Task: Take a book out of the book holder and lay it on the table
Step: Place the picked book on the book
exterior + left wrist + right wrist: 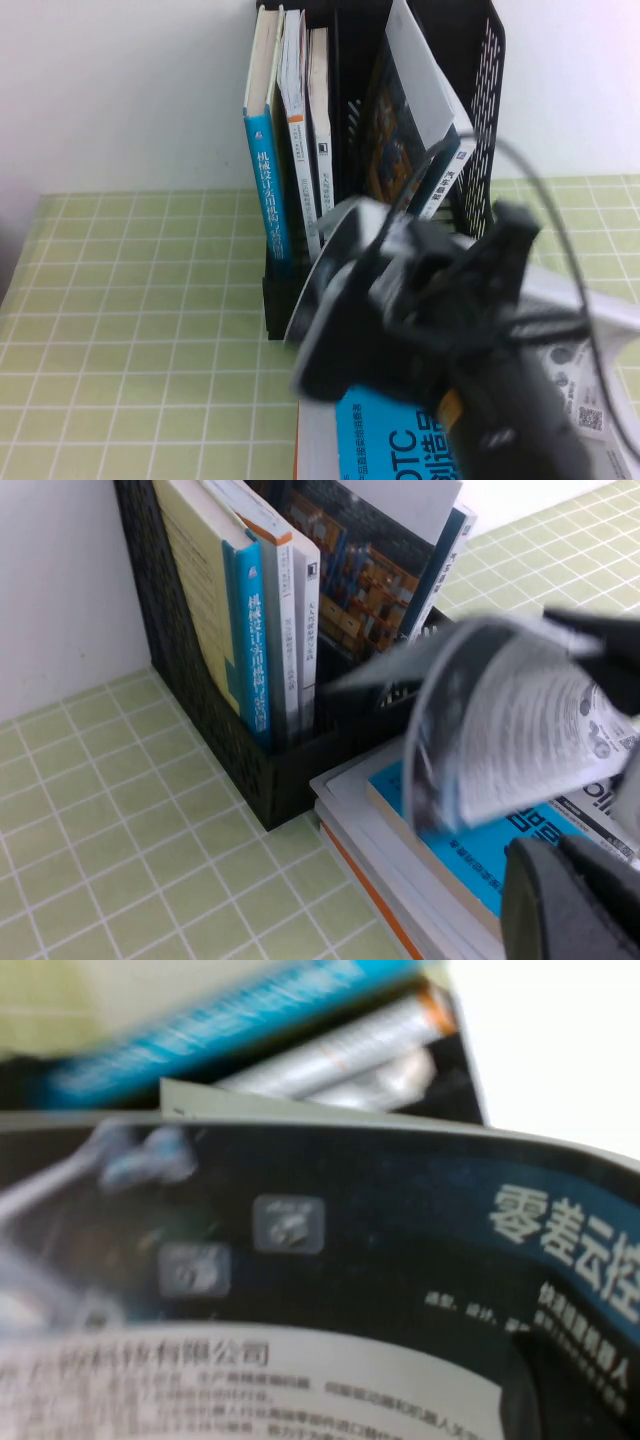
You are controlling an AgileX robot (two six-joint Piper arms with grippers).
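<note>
While the right gripper (385, 265) is clenching the book (322, 275), its curled edge is hanging at 6 o'clock of the book holder (480, 120), over a stack of books (380, 440). The table (130, 330) is lying open toward 9 o'clock. The left gripper (570, 900), whose grip I cannot tell, is hovering beside the stack.

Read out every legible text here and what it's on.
"OTC": cyan book flat on the table.
"零差云控": the book, in the shut right gripper before the book holder.
"科技有限公司": same book.
"机械设计实用机构": blue spine in the book holder; rest blurred.
Left gripper, beside the flat books: no text.
</note>
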